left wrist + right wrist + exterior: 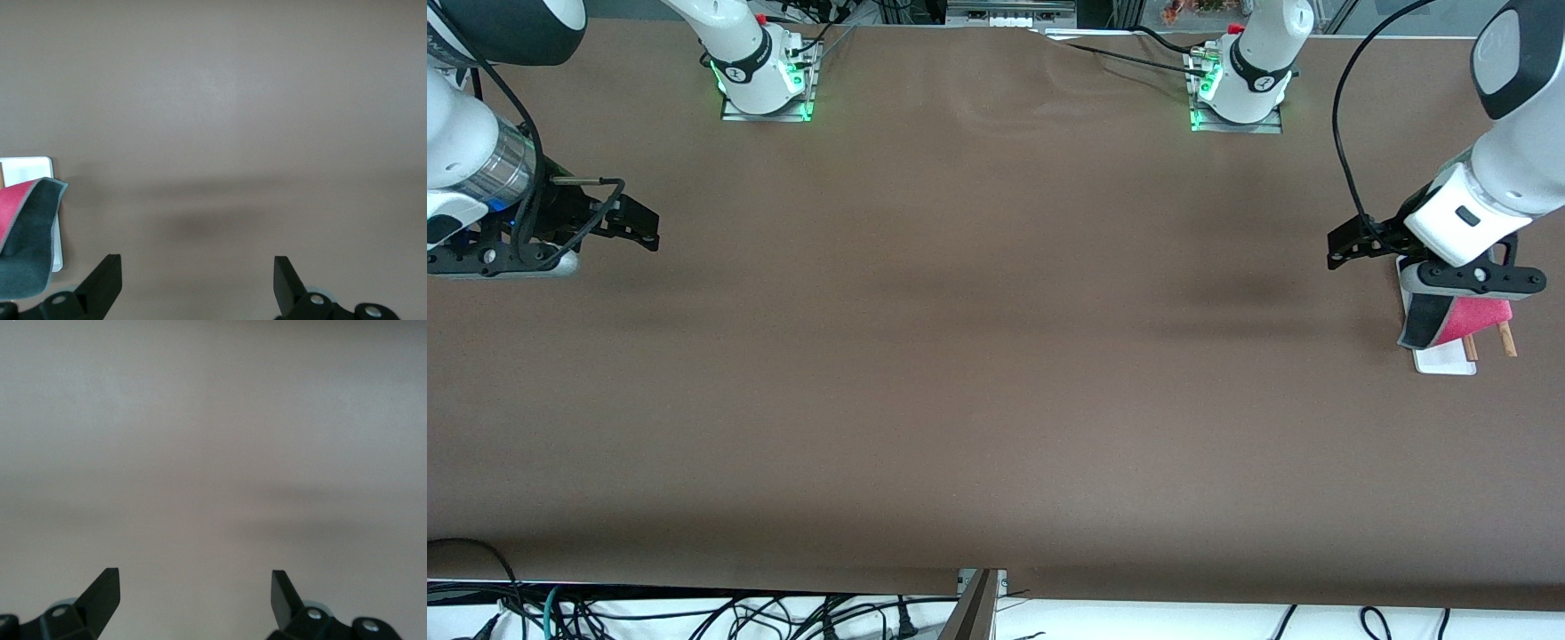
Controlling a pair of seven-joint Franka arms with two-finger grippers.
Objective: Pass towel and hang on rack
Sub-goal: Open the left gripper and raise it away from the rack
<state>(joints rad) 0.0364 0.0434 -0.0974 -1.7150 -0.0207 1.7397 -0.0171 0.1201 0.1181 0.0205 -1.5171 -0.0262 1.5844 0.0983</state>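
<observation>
Brown table (pixel 996 356), both pincers raised, agape.

The small soft pink-red and dark grey square towel (pixel 1458 320) hangs draped over the two thin brown wooden rods of the white-based rack (pixel 1445 360), which stands on the brown table (pixel 978 356) at the left arm's end. The left arm's black two-finger gripper (pixel 1343 242) hovers over bare table just beside the rack, toward the middle, fingers spread apart. The right arm's black two-finger gripper (pixel 640 227) waits well apart from the rack, over the right arm's end, fingers spread too.
</observation>
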